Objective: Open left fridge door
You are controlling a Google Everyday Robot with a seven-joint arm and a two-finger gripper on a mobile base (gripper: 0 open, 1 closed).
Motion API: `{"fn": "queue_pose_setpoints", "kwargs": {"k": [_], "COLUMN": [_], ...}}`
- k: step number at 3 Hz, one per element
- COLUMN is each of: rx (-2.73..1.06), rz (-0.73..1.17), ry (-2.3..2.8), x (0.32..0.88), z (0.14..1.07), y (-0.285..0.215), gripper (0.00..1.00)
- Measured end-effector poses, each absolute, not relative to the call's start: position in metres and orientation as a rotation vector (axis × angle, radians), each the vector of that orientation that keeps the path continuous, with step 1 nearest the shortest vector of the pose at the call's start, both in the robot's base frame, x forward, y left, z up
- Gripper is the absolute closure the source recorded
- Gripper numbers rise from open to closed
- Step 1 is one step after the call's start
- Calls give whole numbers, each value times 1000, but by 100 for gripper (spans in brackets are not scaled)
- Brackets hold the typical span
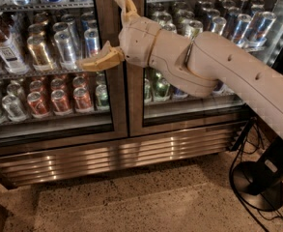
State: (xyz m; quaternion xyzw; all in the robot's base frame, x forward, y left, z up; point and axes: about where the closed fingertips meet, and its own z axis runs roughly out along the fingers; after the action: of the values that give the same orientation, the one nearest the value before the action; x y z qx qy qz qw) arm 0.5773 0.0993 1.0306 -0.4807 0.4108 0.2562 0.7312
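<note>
The fridge (117, 153) fills the view, a steel two-door cooler with a ribbed grille at its base. The left fridge door (49, 57) is a glass pane in a steel frame, and it sits closed, flush with its twin. My gripper (102, 30) hangs in front of the centre frame where the two doors meet. It is open: one tan finger (100, 59) points left over the left door's glass, the other (124, 1) points up along the centre post. Nothing is held between them.
The right glass door (199, 42) shows blue and green cans behind my arm (228, 66). A black round stand base (259, 182) with cables sits on the speckled floor at lower right. A dark object edges in at the bottom left corner.
</note>
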Motion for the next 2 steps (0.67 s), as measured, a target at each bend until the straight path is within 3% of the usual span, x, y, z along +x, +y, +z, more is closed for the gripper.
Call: {"fn": "queue_pose_setpoints", "kwargs": {"k": [2], "rx": [-1076], "rz": [617], "ry": [894], "x": [587], "z": [1033], "y": [127], "gripper": [0]}}
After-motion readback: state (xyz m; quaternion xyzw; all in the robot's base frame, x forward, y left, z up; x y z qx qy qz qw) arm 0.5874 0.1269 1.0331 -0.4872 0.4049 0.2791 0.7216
